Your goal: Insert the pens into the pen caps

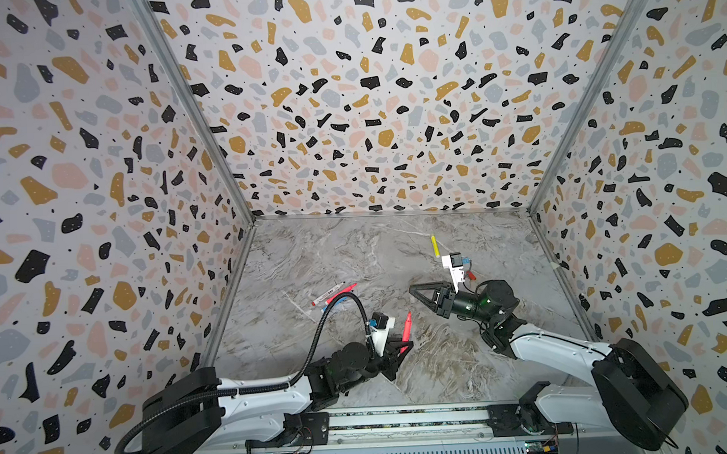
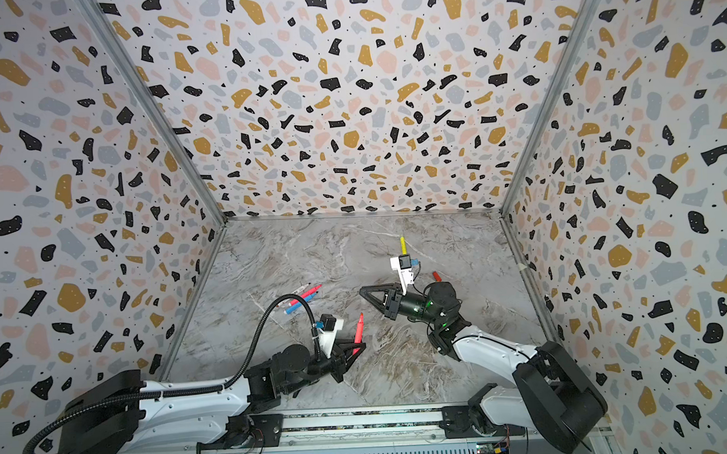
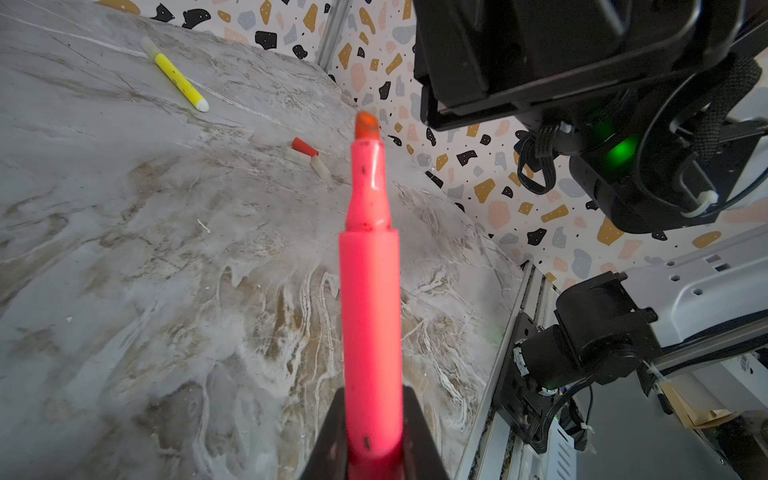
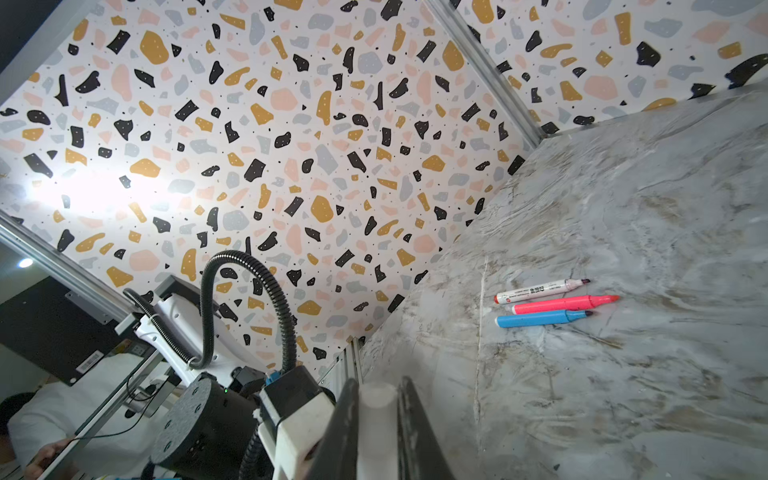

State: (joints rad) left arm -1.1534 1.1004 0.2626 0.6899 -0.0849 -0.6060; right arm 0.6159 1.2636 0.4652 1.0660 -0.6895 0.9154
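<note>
Top views, both: left gripper (image 1: 401, 348) clamped on the lower end of a pink-red pen (image 1: 407, 325), which is held tilted above the marble table (image 1: 313, 254), tip toward the back wall. Right gripper (image 1: 414, 289) closed and aimed toward the left side; what it holds is too small to tell here. Yellow pen (image 1: 435, 245) lies alone near the back. Red cap (image 1: 471, 275) lies just behind the right wrist. White pen (image 1: 330, 293), second pink-red pen (image 1: 342, 291) and blue pen (image 2: 290, 310) lie side by side left of centre, partly under the left arm's cable. Left wrist view: held pen (image 3: 370, 291) runs out from between the gripper's fingers (image 3: 419, 436), its orange chisel tip bare. Beyond it lie the yellow pen (image 3: 176, 79) and the red cap (image 3: 304, 146), with two pale caps (image 3: 321, 166) just beside the red one. Right wrist view: right gripper (image 4: 376, 428) pinched on a pale cap (image 4: 376, 405), open end outward. White pen (image 4: 540, 291), printed in dark letters, second pink-red pen (image 4: 561, 304) and blue pen (image 4: 540, 319) lie parallel on the table, all uncapped, tips the same way.
</note>
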